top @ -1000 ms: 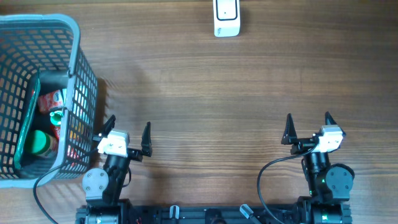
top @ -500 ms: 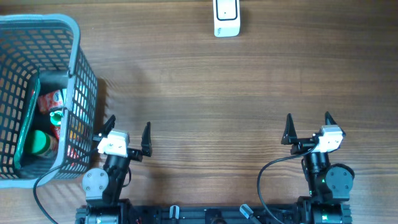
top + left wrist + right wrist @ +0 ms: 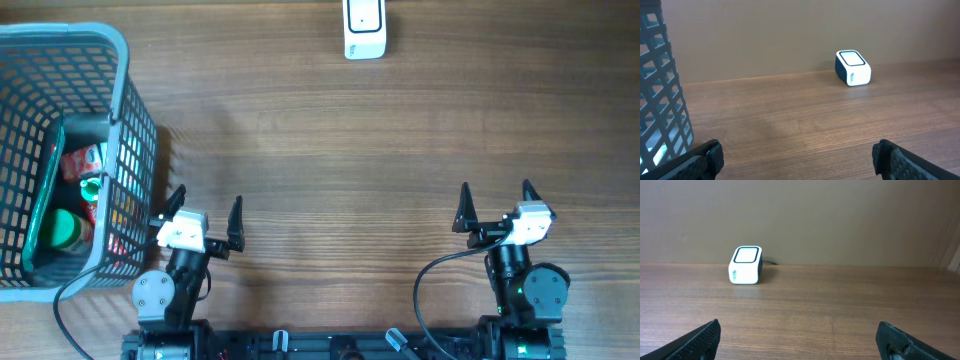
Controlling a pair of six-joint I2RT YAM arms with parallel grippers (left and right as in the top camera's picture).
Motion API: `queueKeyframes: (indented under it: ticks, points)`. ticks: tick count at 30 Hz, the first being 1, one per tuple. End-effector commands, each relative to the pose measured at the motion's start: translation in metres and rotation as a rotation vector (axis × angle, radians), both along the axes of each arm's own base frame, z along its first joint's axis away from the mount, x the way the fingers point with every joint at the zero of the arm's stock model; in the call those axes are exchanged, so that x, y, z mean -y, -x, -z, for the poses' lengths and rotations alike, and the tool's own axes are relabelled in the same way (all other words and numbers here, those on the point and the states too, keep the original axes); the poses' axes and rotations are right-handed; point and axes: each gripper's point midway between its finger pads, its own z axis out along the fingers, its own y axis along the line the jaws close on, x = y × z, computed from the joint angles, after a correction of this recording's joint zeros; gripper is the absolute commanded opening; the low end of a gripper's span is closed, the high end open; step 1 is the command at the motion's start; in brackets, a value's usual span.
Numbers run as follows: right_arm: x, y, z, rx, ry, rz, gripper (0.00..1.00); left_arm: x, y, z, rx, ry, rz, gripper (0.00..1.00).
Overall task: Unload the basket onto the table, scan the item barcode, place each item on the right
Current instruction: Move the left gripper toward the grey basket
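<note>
Overhead: nothing moved; left gripper [image 3: 208, 206] and right gripper [image 3: 496, 196] both wide open, empty; basket [image 3: 136, 140] untouched; barcode scanner [image 3: 364, 30] waiting; task unstarted.

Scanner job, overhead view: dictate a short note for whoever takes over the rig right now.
Tools: left tool open and empty, beside the basket; right tool open and empty, near edge on the right.
Things: items lie in the basket at the left; scanner stands at the far edge, about centre.
Done: nothing picked or scanned.
To do: lift an item out, show its barcode to the scanner.
</note>
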Motion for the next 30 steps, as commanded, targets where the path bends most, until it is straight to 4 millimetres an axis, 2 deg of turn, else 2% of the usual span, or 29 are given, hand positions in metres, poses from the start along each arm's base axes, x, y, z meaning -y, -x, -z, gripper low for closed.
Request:
queueKeyframes:
  ticks: [1, 3, 6, 7, 9, 13, 24, 30]
  points:
    - [0.001, 0.0, 0.0, 0.003, 0.017, 0.01, 1.0, -0.001, -0.001, -0.003, 0.016, 0.009, -0.005, 1.0]
    - [0.001, 0.0, 0.0, 0.003, 0.017, 0.01, 1.0, -0.001, -0.001, -0.009, 0.04, 0.008, -0.004, 1.0]
    - [0.001, 0.0, 0.0, 0.003, 0.017, 0.01, 1.0, 0.011, 0.002, -0.033, 0.14, 0.008, 0.066, 1.0]
    - [0.001, 0.0, 0.0, 0.003, 0.017, 0.01, 1.0, 0.012, 0.004, -0.044, 0.17, 0.05, 0.074, 1.0]
    - [0.001, 0.0, 0.0, 0.003, 0.017, 0.01, 1.0, 0.012, 0.006, -0.053, 0.167, 0.149, 0.079, 1.0]
    - [0.001, 0.0, 0.0, 0.003, 0.017, 0.01, 1.0, 0.014, 0.009, -0.065, 0.154, 0.264, 0.096, 1.0]
    - [0.001, 0.0, 0.0, 0.003, 0.017, 0.01, 1.0, 0.021, 0.013, -0.073, 0.149, 0.278, 0.14, 1.0]
    - [0.001, 0.0, 0.0, 0.003, 0.017, 0.01, 1.0, 0.02, 0.023, -0.12, 0.166, 0.273, 0.132, 1.0]
